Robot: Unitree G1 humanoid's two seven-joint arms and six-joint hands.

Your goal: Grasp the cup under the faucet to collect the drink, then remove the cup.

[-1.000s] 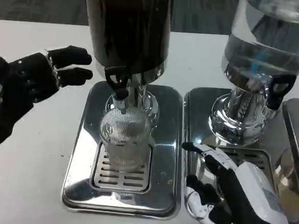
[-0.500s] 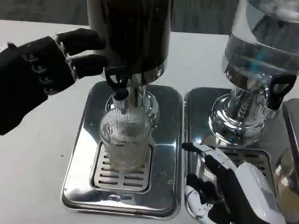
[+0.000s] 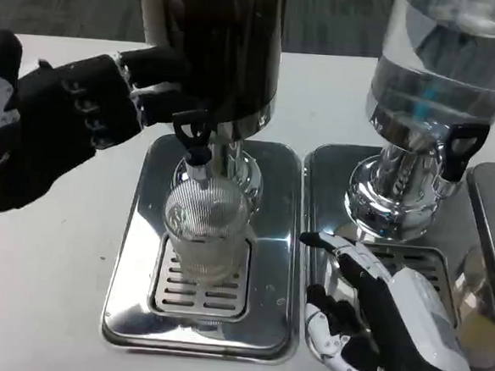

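Note:
A clear ribbed cup (image 3: 205, 227) stands upright on the drip grate of a steel tray (image 3: 130, 288), right under the black faucet (image 3: 193, 137) of the dark drink dispenser (image 3: 215, 43). My left hand (image 3: 69, 122) hovers left of the faucet, fingers spread and pointing right, their tips at the dispenser body beside the tap. It holds nothing. My right hand (image 3: 386, 323) lies low at the bottom right, over the neighbouring tray, fingers apart and empty, a short way right of the cup.
A second dispenser (image 3: 437, 88) with clear liquid stands on its own steel tray (image 3: 329, 170) at the right, with a black tap (image 3: 461, 148). Another tray edge (image 3: 491, 219) shows at the far right. White table (image 3: 45, 290) lies open at the left.
My left hand has travelled right and slightly up, from open table to the side of the dark dispenser by the faucet. The right hand has barely shifted. The cup stays put.

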